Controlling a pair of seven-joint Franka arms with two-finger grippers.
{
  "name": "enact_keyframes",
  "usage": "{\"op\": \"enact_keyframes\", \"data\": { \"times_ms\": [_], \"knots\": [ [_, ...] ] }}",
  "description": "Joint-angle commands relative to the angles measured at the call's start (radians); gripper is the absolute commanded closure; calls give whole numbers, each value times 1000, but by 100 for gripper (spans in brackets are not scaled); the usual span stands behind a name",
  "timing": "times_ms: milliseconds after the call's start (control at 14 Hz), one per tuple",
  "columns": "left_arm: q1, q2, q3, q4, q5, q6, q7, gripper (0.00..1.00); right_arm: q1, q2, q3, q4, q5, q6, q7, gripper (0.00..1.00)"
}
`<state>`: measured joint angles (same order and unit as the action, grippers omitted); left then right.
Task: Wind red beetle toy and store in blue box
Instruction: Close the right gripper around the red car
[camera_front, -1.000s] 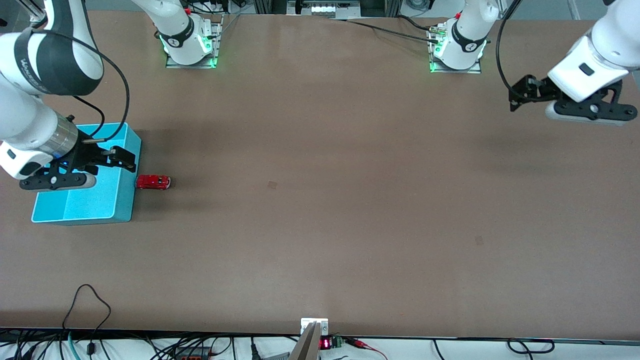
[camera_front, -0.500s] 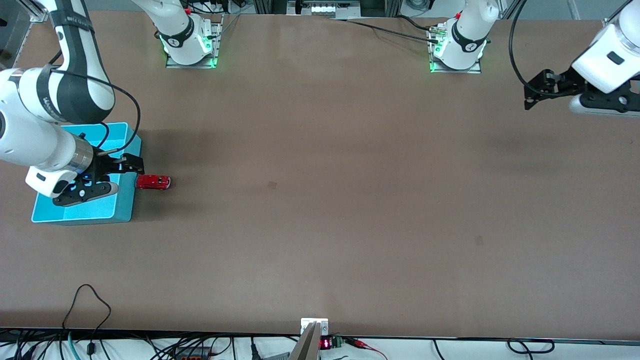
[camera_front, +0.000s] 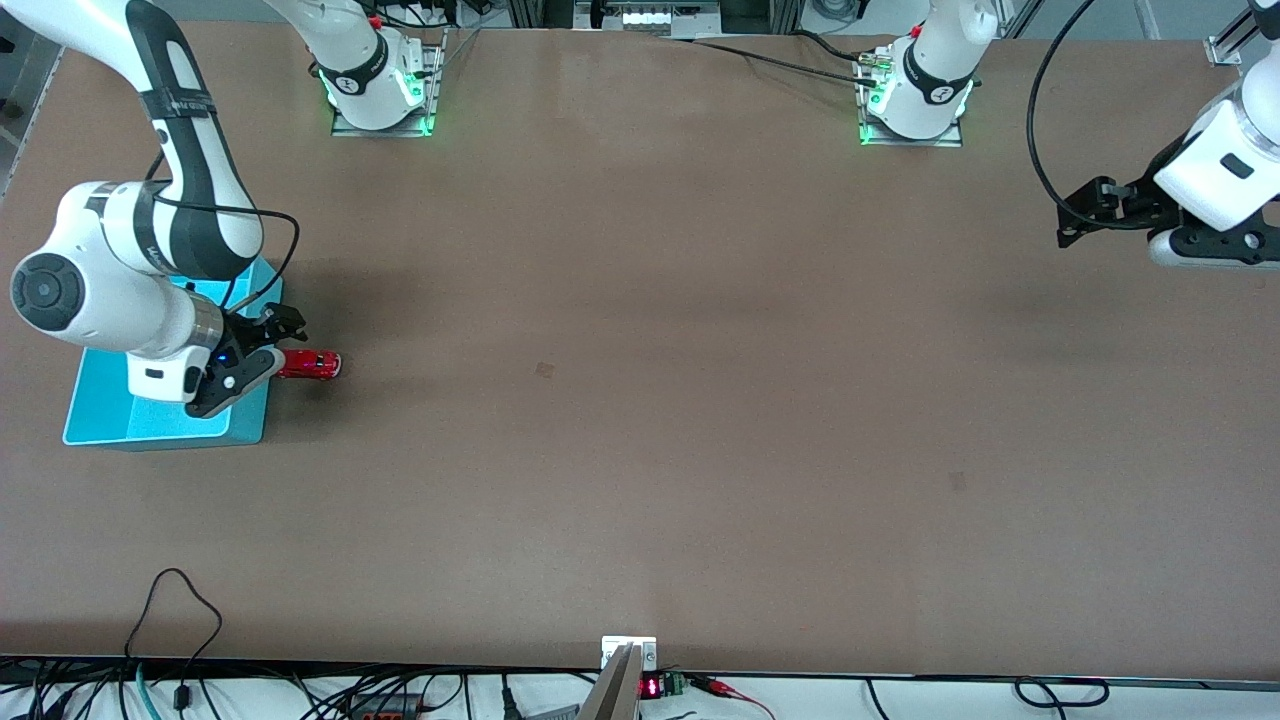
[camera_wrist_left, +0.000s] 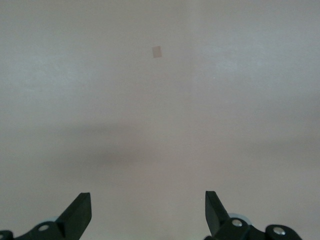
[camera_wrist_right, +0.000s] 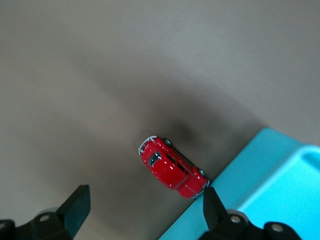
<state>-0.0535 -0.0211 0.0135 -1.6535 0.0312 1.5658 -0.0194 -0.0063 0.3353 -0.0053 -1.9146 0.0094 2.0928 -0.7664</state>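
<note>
The red beetle toy (camera_front: 312, 364) (camera_wrist_right: 172, 167) stands on the brown table, its tail against the wall of the blue box (camera_front: 248, 418) (camera_wrist_right: 260, 175), on the side toward the left arm's end. My right gripper (camera_front: 262, 362) (camera_wrist_right: 145, 196) hangs open over the box's edge and the table right beside the car. One finger is over the box's rim, and the car lies just ahead of the gap, not touched. My left gripper (camera_front: 1212, 250) (camera_wrist_left: 147, 200) is open and empty, up over bare table at the left arm's end.
The box sits at the right arm's end of the table. Two small patches (camera_front: 544, 370) (camera_front: 958, 480) mark the tabletop; one patch (camera_wrist_left: 157, 51) shows in the left wrist view. Cables run along the table edge nearest the front camera.
My right gripper has swung from over the box's inside to its edge beside the car. The left gripper has drifted a little toward its end of the table. The car has not moved.
</note>
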Motion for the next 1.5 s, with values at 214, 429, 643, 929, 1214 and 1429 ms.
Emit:
{"op": "enact_keyframes", "data": {
  "times_ms": [214, 429, 643, 929, 1214, 1429],
  "knots": [
    [43, 15, -9, 8, -8, 5, 18, 0, -23, 37, 7, -98, -42, 234, -415, 0],
    [43, 12, -10, 9, -8, 3, 16, 0, -34, 47, 7, -142, -42, 288, -583, 0],
    [43, 13, -6, 9, -10, -3, 21, 0, -43, 47, 7, -191, -42, 299, -643, 0],
    [40, 12, -12, 14, -10, -29, 23, 0, -46, 53, 7, -271, -42, 398, -657, 0],
    [41, 6, -13, 8, -11, 2, 24, 0, -46, 103, 7, -271, -40, 501, -697, 0],
    [40, 4, -18, 6, -11, 2, 61, 0, -46, 122, 7, -267, -40, 513, -697, 8]
  ]
}}
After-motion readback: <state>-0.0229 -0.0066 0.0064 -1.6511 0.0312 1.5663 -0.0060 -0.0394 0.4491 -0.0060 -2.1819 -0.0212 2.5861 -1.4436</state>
